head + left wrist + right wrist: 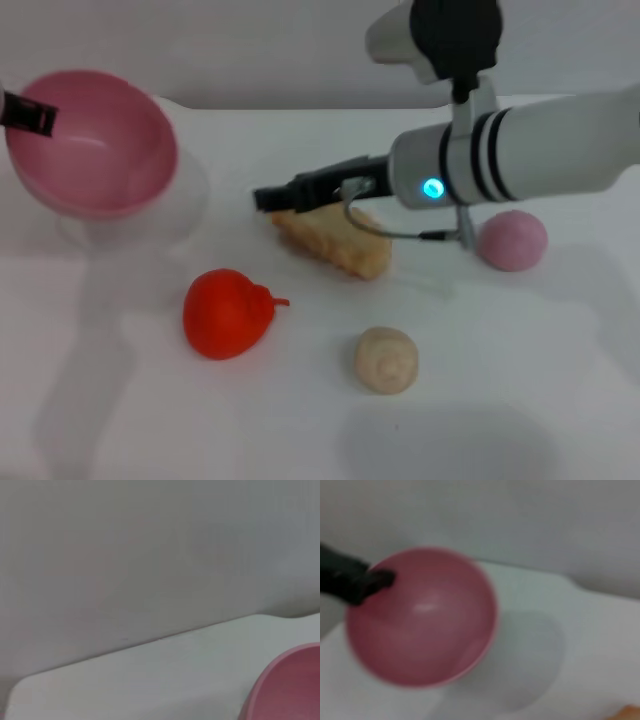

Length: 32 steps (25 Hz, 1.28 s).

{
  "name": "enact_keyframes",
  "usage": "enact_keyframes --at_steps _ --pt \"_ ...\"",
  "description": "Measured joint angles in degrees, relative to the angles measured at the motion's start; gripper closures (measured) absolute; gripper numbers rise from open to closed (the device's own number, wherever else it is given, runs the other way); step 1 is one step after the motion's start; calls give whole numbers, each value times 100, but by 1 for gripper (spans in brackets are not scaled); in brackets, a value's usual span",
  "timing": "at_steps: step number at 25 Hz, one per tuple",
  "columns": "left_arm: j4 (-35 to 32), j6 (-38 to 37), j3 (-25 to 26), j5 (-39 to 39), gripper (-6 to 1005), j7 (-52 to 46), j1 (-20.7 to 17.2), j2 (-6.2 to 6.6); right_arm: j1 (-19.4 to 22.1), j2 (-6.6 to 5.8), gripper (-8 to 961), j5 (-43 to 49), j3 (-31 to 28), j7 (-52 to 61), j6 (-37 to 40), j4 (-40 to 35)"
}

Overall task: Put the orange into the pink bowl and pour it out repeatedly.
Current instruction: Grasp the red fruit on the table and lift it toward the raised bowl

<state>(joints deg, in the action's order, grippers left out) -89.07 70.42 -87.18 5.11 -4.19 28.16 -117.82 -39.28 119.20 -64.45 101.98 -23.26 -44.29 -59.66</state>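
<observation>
Hidden and cut-off parts

The left gripper is cropped by the head view's edge at the pink bowl; the left wrist view shows only a bowl sliver.

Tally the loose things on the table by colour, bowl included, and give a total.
Pink: 2, glossy pink plastic bowl, small pale pink ball
Red-orange: 1, lumpy red-orange toy orange
Beige: 1, round beige ball
Yellow-tan: 1, long crusty bread-like piece
Total: 5

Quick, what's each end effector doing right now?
Left end effector: shut on the pink bowl rim, bowl lifted and tilted.
Right end effector: above the table, holding nothing; open or shut unclear.
</observation>
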Motion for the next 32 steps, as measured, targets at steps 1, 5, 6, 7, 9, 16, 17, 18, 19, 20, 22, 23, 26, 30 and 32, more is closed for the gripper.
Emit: enact_keyframes --at_steps 1,5,6,7,9,16,17,18,19,20,22,23,26,30,32 --pt "3 -1 33 81 928 -1 37 0 16 0 312 -233 45 -78 -28 38" --pt "10 -7 71 178 927 -8 136 -1 57 -8 310 -1197 71 -546 -307 308" --pt "25 -21 73 183 927 -8 164 -1 37 -13 310 -1407 59 -646 -385 404" --pt "120 -64 74 188 927 -6 239 2 12 -21 309 -1595 44 -738 -453 531" --pt "171 -77 75 188 927 -4 266 2 -33 -23 309 -1842 43 -854 -509 742" --pt "303 -114 45 192 926 0 341 5 -274 1 309 -1929 70 -975 -426 1373" --pt "303 -123 38 192 926 0 343 5 -336 10 309 -1932 88 -990 -407 1459" --pt "303 -133 34 192 926 0 343 5 -394 18 309 -1934 107 -1004 -382 1538" --pt "303 -144 31 193 926 0 344 5 -461 26 309 -1935 122 -1018 -363 1631" --pt "303 -149 29 193 926 0 345 5 -535 35 309 -1936 136 -1032 -342 1728" --pt "303 -153 27 193 926 4 346 5 -638 43 309 -1941 168 -1035 -321 1831" --pt "303 -153 26 193 926 22 346 5 -681 46 309 -1947 191 -1036 -308 1865" --pt "303 -154 26 193 925 66 347 4 -725 55 309 -1963 264 -1036 -237 1893" --pt "303 -153 26 193 925 126 352 -5 -746 58 309 -2102 343 -1031 -197 1909" --pt "302 -154 26 192 925 135 374 -1 -770 59 309 -2188 403 -1034 -182 1943"
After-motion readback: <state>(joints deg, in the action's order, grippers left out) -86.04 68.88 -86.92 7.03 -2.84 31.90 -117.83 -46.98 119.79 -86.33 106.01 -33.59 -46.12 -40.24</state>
